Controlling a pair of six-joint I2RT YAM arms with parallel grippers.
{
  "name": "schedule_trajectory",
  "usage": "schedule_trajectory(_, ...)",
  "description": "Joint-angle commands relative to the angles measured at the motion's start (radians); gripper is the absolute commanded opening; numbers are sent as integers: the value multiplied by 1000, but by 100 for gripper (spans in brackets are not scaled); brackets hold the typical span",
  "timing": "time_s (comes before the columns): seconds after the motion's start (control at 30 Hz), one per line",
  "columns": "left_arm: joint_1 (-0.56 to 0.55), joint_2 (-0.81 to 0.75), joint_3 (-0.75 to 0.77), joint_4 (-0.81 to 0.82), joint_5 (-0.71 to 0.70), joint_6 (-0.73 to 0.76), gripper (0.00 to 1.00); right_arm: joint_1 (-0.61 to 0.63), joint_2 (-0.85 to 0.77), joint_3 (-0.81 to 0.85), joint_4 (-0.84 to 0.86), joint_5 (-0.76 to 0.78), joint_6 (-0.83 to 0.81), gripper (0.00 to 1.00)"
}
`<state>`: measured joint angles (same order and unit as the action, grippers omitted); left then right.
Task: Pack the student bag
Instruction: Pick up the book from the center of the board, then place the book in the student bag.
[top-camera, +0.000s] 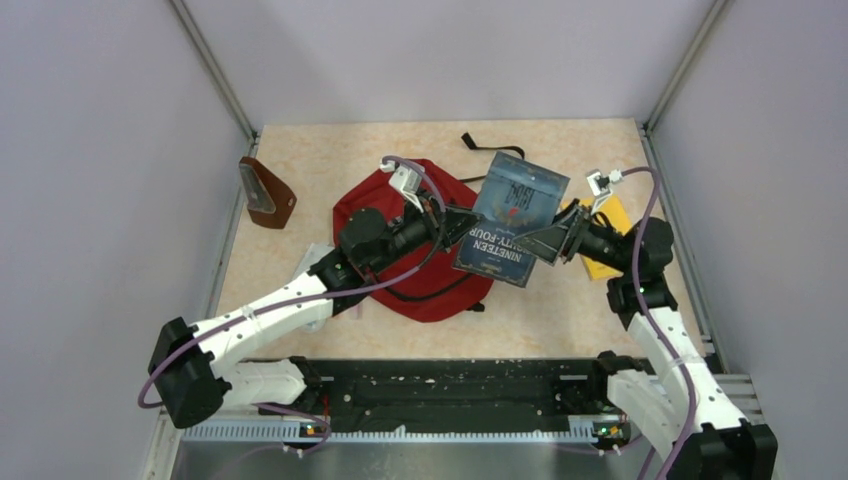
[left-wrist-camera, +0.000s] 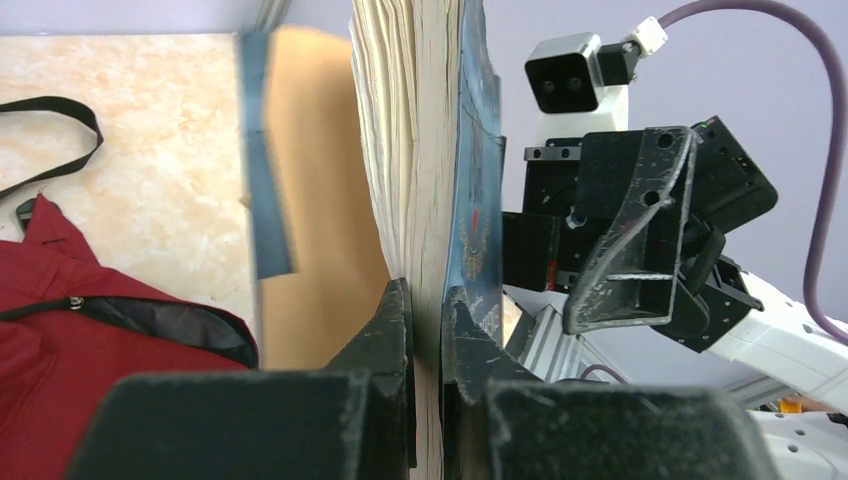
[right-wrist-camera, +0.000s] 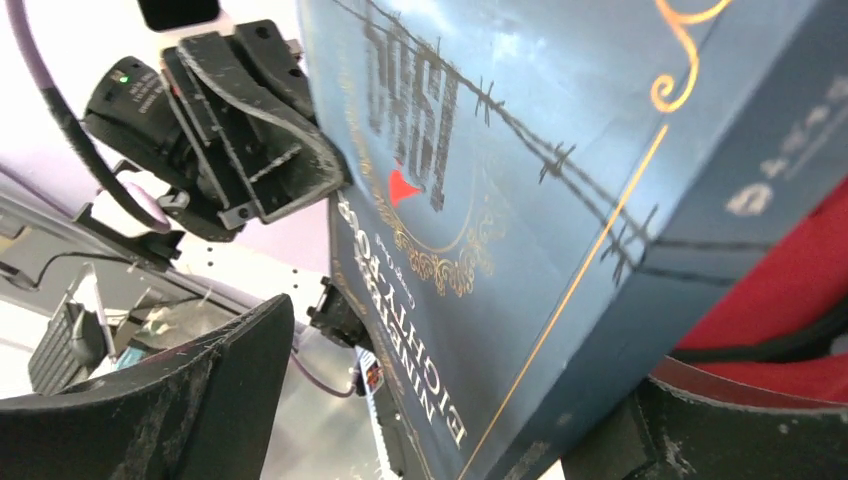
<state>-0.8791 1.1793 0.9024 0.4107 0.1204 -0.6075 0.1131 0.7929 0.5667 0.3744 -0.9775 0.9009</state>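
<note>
Lies mid-desk (top-camera: 300, 160) under the left arm: student bag (top-camera: 358, 198), flat, zipper mouth partly open. Above it hangs a blue book (top-camera: 510, 220), tilted, clear of the desk. Pinched at its left edge by the left hand (top-camera: 455, 222), narrow on cover and pages. Right hand (top-camera: 553, 240) spread wide about the book's right edge, not clamped. Farther back, brown pouch (top-camera: 265, 195) standing at left; black strap (top-camera: 480, 140) beyond.

The student bag (top-camera: 440, 305) is soft red cloth, not shiny. The book (top-camera: 512, 215) has a smooth blue cover with a little shine and creamy paper pages. The left gripper (left-wrist-camera: 428, 295) has black plastic fingers (left-wrist-camera: 385, 340), scratched and dull
</note>
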Motion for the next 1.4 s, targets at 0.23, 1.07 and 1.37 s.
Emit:
schedule_trajectory(0.23,32,-56,6,99,79,1,28,65,3,46,90,62,-8,17)
schedule_trajectory(1.07,126,186,-30,-550,-23,471,93,63,-119,159,-680,773,-461,0)
schedule_trajectory(1.37,95,297,-21,-460,79,508,94,64,-136,168,-744,866,-481,0)
